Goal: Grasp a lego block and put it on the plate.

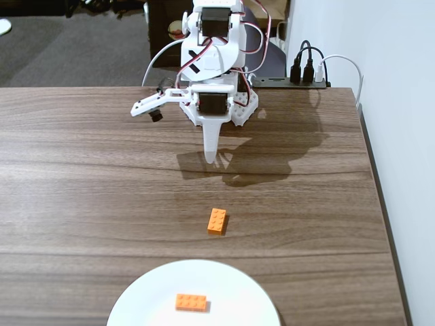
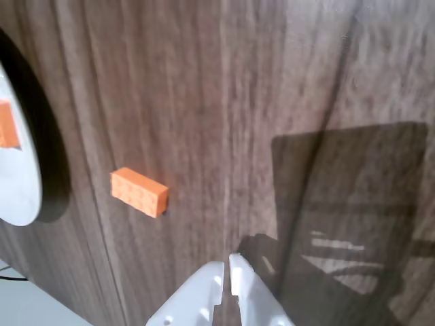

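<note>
End effector: the white end effector (image 1: pixel 211 157) hangs above the far middle of the surface in the fixed view, tip pointing down, holding nothing. In the wrist view its two white fingertips (image 2: pixel 228 272) enter from the bottom edge and stand pressed together, only a thin slit between them.

Arm: the white arm (image 1: pixel 216 61) stands at the far edge of the surface, red and black wires looped over it.

Lego block: an orange lego block (image 1: pixel 217 221) lies flat on the bare wood, studs up, nearer than the end effector and apart from it. In the wrist view it (image 2: pixel 139 192) sits left of and beyond the fingertips.

Second brick: another orange brick (image 1: pixel 192 302) lies on the plate, studs up. In the wrist view only a piece of it (image 2: pixel 8 133) shows at the left edge.

Plate: the round white plate (image 1: pixel 146 292) rests at the near edge of the surface, cut off by the frame. In the wrist view its rim (image 2: pixel 20 197) shows at the left edge, near the lego block but not touching it.

Surface: dark wood-grain surface (image 1: pixel 81 163), with the arm's shadow falling right of the end effector.

Background: a black power strip (image 1: pixel 306 75) with plugs sits at the far right corner, by the white wall.
</note>
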